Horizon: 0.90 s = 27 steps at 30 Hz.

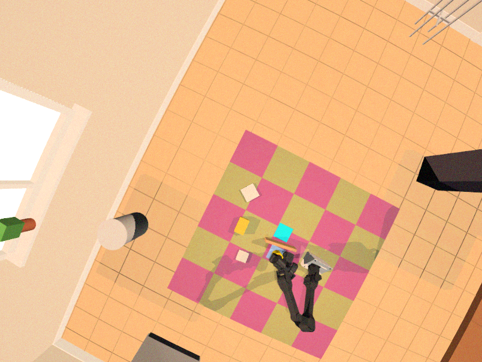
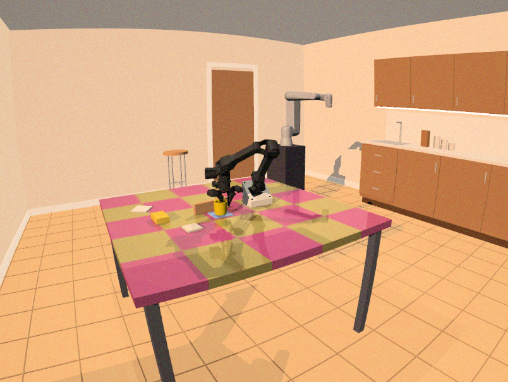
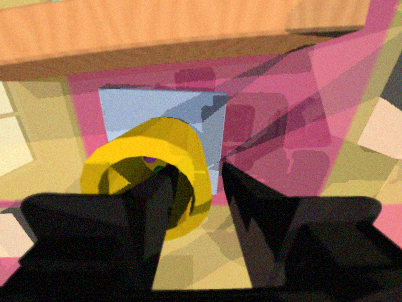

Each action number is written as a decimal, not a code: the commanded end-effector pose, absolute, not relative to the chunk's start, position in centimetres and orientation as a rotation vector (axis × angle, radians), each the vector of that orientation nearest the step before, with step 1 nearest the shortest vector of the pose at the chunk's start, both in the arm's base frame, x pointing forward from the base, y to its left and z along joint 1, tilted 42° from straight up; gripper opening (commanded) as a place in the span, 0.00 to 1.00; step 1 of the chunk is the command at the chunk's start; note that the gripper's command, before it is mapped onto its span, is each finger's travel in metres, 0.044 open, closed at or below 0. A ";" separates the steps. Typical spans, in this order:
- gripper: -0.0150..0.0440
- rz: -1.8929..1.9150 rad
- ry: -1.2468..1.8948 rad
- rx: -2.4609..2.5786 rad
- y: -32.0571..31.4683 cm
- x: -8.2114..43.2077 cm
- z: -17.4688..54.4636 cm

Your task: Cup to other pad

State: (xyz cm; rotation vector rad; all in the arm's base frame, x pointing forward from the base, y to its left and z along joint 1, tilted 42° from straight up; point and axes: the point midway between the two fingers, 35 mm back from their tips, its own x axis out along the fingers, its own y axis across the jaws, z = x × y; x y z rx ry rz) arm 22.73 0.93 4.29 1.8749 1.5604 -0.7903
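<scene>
The yellow cup [image 1: 277,253] [image 2: 219,208] [image 3: 122,146] stands upright on the blue pad [image 1: 272,248] [image 2: 228,214] [image 3: 135,107]. A purple marble [image 3: 150,160] and a green marble [image 3: 159,170] show inside it. My gripper [image 2: 225,202] [image 3: 200,167] points down at the cup, its fingers partly open. In the wrist view the left finger overlaps the cup's mouth and the right finger is beyond its right side. The fingers do not grip the wall; their exact depth is unclear. The cyan pad [image 1: 283,232] lies beyond the upright wooden board, hidden in the exterior view.
The wooden board [image 1: 281,244] [image 2: 203,207] [image 3: 175,30] stands between the two pads, close to the cup. A yellow block [image 1: 241,226] [image 2: 160,217] and two pale tiles [image 1: 249,192] [image 2: 192,227] lie off to the side. My arm's base [image 2: 259,200] stands near the blue pad.
</scene>
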 end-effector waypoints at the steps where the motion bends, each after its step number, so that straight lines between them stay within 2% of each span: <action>1: 0.50 -0.790 1.560 1.875 0.9 22.7 4.3; 22: 0.25 -0.790 1.560 1.875 0.9 22.7 4.3; 27: 0.25 -0.792 1.558 1.874 0.3 22.7 4.8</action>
